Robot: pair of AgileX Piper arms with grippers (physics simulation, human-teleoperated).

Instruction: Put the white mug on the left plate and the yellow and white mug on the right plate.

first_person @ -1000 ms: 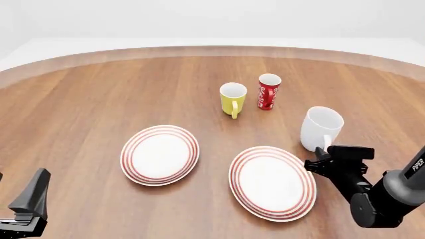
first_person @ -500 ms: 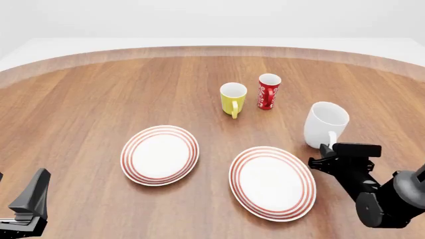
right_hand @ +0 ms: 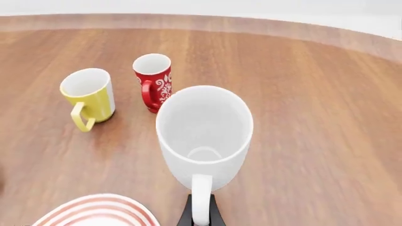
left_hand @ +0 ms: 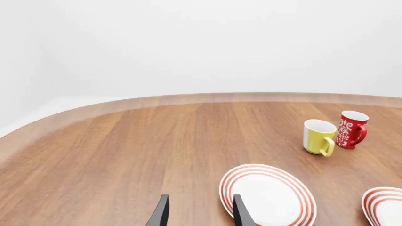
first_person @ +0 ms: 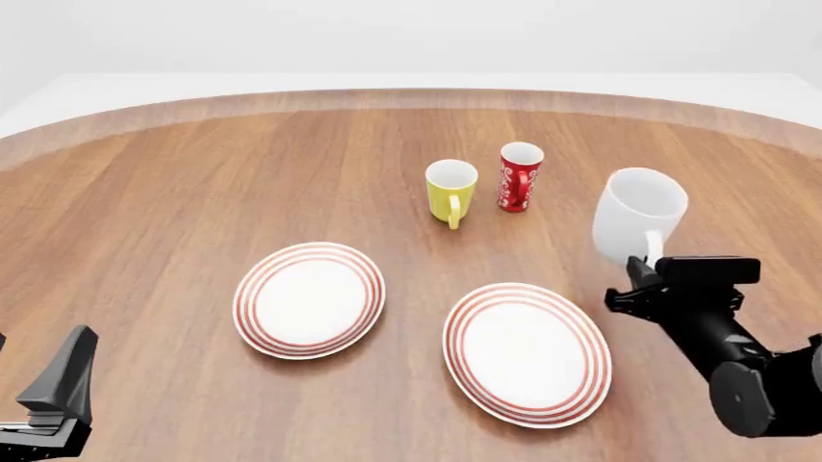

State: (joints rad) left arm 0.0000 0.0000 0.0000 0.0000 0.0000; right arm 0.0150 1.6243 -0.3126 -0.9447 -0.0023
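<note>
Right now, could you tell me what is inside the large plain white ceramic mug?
The large plain white ceramic mug looks empty: the right wrist view shows bare white walls and bottom. The right hand grips its handle, hiding nothing inside.

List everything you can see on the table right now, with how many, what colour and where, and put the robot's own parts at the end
white mug: one, plain white, right side, lifted off the table by its handle, beyond the right plate
yellow and white mug: one, yellow outside, white inside, upright at centre, far side of the plates
red cup: one, red with white marks, upright just right of the yellow and white mug
left plate: one, white with red rings, near centre-left, nothing on it
right plate: one, white with red rings, near centre-right, nothing on it
table: one, brown wood
left gripper: one, black, open, low at the near left
right gripper: one, black, shut on the white mug's handle
</note>
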